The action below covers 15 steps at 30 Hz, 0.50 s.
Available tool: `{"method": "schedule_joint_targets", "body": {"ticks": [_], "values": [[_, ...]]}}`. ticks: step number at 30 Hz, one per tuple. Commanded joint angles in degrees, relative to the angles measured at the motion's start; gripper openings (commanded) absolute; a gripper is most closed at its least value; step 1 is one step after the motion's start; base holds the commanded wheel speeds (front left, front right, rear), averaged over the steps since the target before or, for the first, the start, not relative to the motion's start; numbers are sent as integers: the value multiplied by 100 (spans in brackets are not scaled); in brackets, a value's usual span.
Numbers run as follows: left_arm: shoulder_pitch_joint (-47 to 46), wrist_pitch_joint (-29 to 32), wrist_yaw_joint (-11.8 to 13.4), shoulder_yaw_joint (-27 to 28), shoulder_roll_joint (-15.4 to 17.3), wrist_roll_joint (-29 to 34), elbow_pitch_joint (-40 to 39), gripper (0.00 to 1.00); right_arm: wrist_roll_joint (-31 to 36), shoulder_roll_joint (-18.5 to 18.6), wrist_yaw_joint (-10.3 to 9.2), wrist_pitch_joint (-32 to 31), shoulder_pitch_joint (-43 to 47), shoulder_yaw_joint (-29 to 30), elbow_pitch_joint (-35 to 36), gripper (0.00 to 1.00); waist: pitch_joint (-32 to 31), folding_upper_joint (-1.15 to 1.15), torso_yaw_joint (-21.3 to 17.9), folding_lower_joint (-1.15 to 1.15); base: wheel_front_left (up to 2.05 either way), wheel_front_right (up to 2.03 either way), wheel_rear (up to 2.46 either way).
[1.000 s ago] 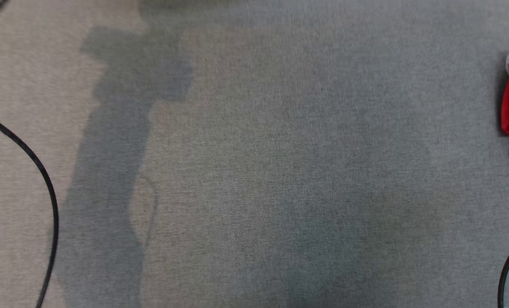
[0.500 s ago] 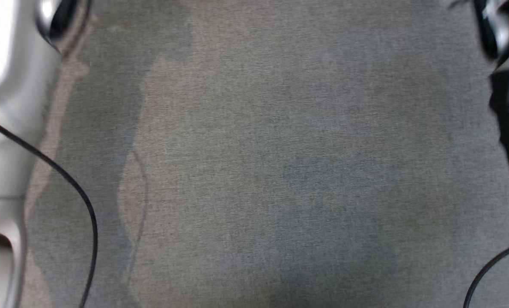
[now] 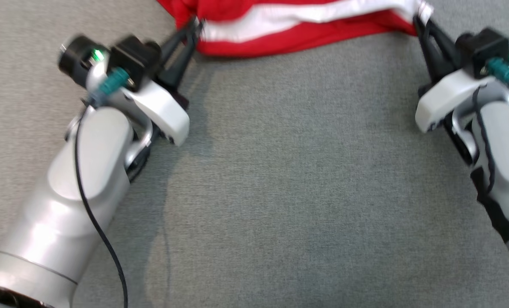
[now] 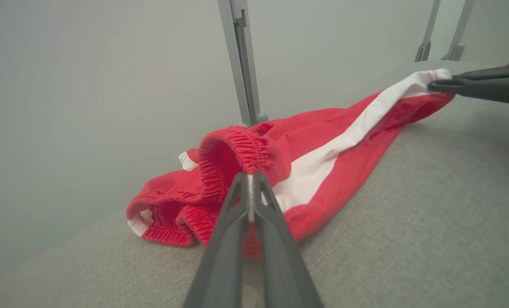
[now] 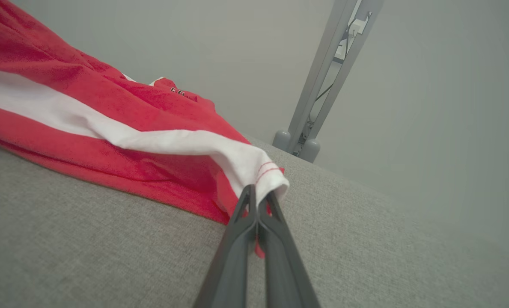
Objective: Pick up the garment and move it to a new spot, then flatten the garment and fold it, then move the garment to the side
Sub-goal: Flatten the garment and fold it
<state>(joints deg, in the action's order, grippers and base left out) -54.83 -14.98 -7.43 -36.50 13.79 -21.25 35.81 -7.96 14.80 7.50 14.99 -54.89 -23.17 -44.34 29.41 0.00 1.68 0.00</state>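
**Garment** [image 3: 297,25]: red, with a broad white side stripe and a ribbed elastic waistband. It is probably a pair of shorts, though the head view is blurred and cuts it off at the top edge. It sits at 12 o'clock in the head view, drawn out lengthwise between the two grippers. Most of it rests on the surface, and the waistband end is bunched in folds.

**Left gripper** [image 3: 193,30]: at 11 o'clock, with the jaws pinched tight on the waistband and red cloth caught between the fingers.

**Right gripper** [image 3: 419,19]: at 1 o'clock, with the jaws clamped on the white hem corner at the far end of the stripe. That corner is held just off the surface.

**Surface** [image 3: 305,171]: grey woven cloth, bare from the centre down to 6 o'clock.

**Post** [image 4: 243,64]: a grey metal upright behind the garment, apart from it.

**Cable** [image 3: 96,222]: black, running down the left forearm.

**Step in hand**: judged to be the flattening. The garment is gripped at both ends and stretched along its length, and it is not yet folded.

**Next move**: both pinches must hold with even tension while the garment is drawn toward 6 o'clock onto the bare cloth. This should let the bunched waistband folds at 11 o'clock pull out flat. Neither gripper should let go until the garment lies smooth.
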Motion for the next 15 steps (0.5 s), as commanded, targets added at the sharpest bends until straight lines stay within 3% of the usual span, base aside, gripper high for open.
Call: {"method": "schedule_joint_targets", "body": {"ticks": [1, 15], "values": [[158, -24, -6, -116, -16, 31, 94, 0, -154, 90, -2, 26, 175, -170, -104, 0, -240, 0, 158, 0, 0, 0, 0], [802, -24, -6, -848, -220, 208, 982, 0, -910, 492, -2, 26, 672, -1257, -663, 0, -1021, 0, 318, 0, 0, 0, 0]]}}
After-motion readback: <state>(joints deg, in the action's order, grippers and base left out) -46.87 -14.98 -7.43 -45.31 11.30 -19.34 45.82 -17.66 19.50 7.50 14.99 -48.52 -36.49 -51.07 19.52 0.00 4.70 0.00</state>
